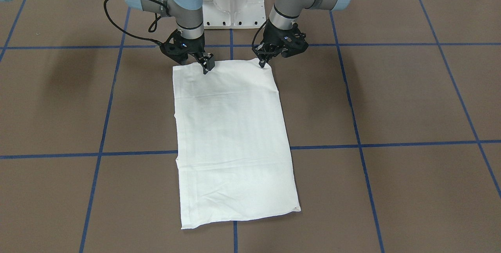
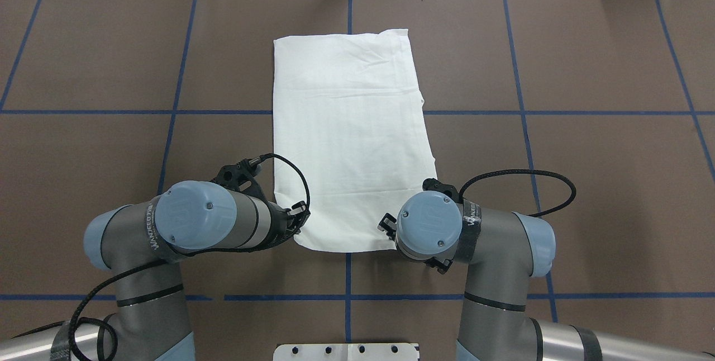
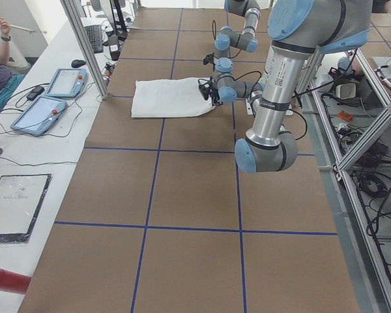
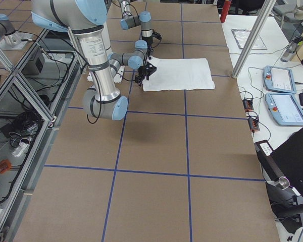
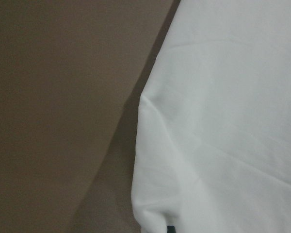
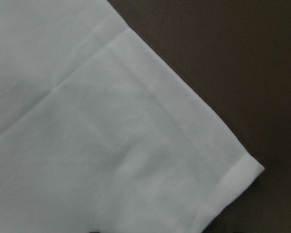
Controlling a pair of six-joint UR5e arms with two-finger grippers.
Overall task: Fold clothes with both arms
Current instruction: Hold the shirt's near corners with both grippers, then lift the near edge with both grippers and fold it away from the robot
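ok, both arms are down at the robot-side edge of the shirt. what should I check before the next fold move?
1. left pincer at the shirt's robot-side corner: ok.
2. right pincer at the other robot-side corner: not ok, it sits inboard along that edge.
3. Both shut on cloth: not ok, the right pincer is still open.
4. Shirt flat on the table as one long rectangle: ok, light creases only.
5. Left arm's cable off the cloth: cannot tell. Its loop overlaps the shirt's side edge in the overhead view, and contact is unclear.
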